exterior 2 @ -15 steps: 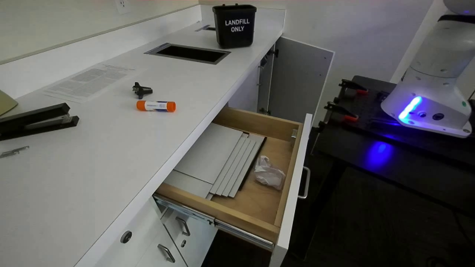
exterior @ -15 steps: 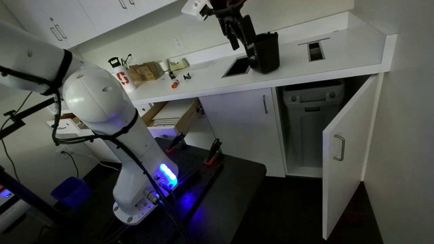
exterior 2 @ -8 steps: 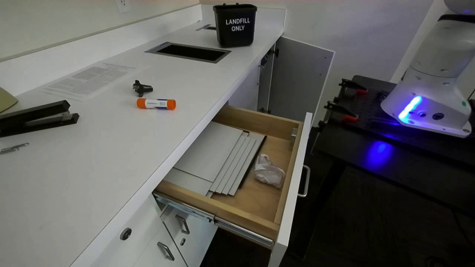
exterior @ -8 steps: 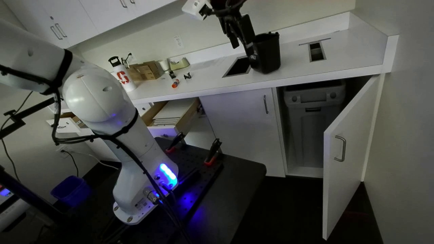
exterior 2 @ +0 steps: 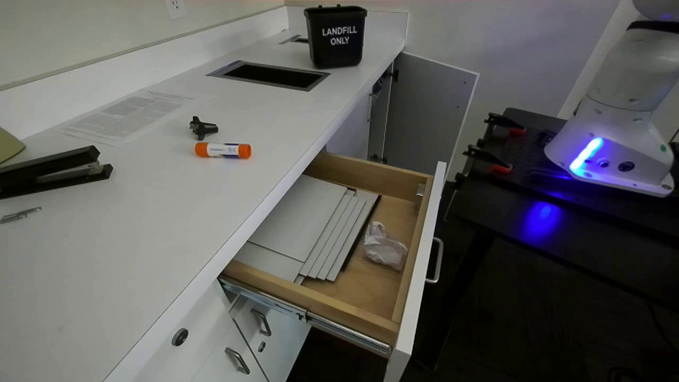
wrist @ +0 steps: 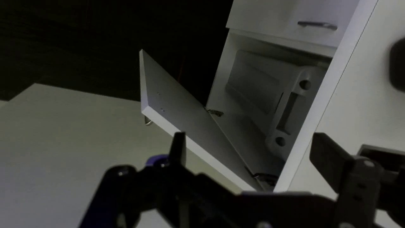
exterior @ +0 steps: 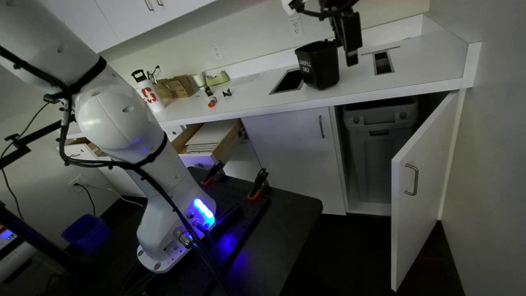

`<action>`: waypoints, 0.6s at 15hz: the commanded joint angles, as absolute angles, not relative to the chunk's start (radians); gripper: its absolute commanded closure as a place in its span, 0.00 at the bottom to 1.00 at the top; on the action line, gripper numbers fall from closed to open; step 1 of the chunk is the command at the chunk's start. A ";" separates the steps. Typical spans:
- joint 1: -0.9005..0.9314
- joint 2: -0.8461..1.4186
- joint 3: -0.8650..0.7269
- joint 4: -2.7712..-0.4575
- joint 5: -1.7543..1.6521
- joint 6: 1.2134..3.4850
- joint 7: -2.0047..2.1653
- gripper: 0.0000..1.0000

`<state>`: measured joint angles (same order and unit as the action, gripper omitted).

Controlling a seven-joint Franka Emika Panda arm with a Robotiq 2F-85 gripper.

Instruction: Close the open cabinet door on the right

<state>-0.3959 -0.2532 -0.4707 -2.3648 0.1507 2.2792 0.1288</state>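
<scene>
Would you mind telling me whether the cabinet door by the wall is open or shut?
Open: the cabinet door stands swung outward, leaving the grey bin inside exposed.

A long, flat white counter (exterior 2: 138, 228) is holding many things. A black plastic bin (exterior 2: 335, 38) with white letters is standing. A round orange-and-white tube (exterior 2: 223, 150) is lying near a small black thing (exterior 2: 202, 128). A long black stapler (exterior 2: 50, 163), a printed white paper (exterior 2: 127, 115) and a tall white bottle (exterior: 149, 95) are resting there.
</scene>
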 commanded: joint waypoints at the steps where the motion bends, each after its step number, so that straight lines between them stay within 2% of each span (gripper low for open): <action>1: -0.417 -0.013 -0.519 -2.202 0.290 2.299 0.158 0.00; 7: -0.520 0.293 -0.520 -2.012 0.538 2.283 0.227 0.00; 8: -0.541 0.343 -0.513 -1.981 0.562 2.280 0.255 0.05; 9: -0.558 0.375 -0.508 -1.956 0.573 2.275 0.295 0.28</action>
